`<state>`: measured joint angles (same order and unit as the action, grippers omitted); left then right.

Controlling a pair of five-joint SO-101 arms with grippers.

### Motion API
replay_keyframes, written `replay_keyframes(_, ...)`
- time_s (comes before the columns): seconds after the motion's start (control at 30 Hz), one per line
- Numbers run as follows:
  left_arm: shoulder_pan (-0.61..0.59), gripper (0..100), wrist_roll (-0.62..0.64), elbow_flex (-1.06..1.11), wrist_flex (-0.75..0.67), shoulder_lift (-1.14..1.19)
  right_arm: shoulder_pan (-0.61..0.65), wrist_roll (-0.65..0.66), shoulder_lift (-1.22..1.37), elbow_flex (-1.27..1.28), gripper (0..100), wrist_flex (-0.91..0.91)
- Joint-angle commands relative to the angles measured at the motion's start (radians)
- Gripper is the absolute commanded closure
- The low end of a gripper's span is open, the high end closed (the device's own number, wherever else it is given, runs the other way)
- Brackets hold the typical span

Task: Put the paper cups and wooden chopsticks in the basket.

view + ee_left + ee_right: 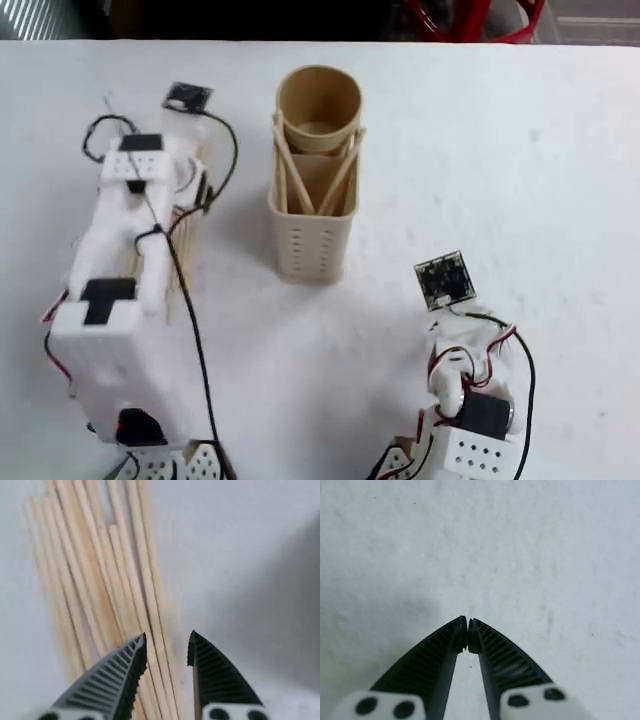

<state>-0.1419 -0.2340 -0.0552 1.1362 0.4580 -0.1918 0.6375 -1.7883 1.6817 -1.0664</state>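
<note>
A cream basket stands upright mid-table. A tan paper cup sits in its top, and a few wooden chopsticks lean crossed inside it. To its left, a bundle of loose chopsticks lies on the white table, partly hidden under the left arm in the high view. My left gripper hangs open just over this bundle, with a couple of sticks running between its fingers. My right gripper is shut on nothing, low over bare table at the front right.
The right arm is folded back near the table's front edge, to the right of the basket. Black cables trail along the left arm. Red chair legs stand beyond the far edge.
</note>
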Motion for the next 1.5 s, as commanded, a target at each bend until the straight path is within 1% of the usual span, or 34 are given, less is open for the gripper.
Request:
replay_keyframes(0.0, 0.021, 85, -0.026, -0.103, 0.021, 0.021, -0.004, 0.000, -0.002, 0.009, 98.1, 0.002)
replay_keyframes(0.17, 0.042, 85, -0.023, -0.114, 0.020, 0.045, -0.004, 0.000, -0.002, 0.009, 98.1, 0.002)
replay_keyframes(0.5, 0.033, 85, -0.023, -0.121, 0.020, 0.102, -0.004, 0.000, -0.002, 0.009, 98.1, 0.002)
replay_keyframes(0.7, -0.010, 85, -0.020, -0.121, 0.044, 0.102, -0.004, 0.000, -0.002, 0.009, 98.1, 0.002)
replay_keyframes(0.97, -0.010, 85, -0.020, -0.112, 0.054, 0.104, -0.004, 0.000, -0.002, 0.009, 98.1, 0.002)
replay_keyframes(1.1, -0.010, 88, -0.020, -0.112, 0.074, 0.104, -0.004, 0.000, -0.002, 0.009, 98.1, 0.002)
replay_keyframes(1.2, -0.010, 89, -0.020, -0.112, 0.075, 0.104, -0.004, 0.000, -0.002, 0.009, 98.1, 0.002)
replay_keyframes(1.37, 0.002, 89, -0.021, -0.112, 0.080, 0.105, -0.004, 0.000, -0.002, 0.009, 98.1, 0.002)
replay_keyframes(1.47, 0.038, 89, -0.026, -0.112, 0.132, 0.107, -0.004, 0.000, -0.002, 0.009, 98.1, 0.002)
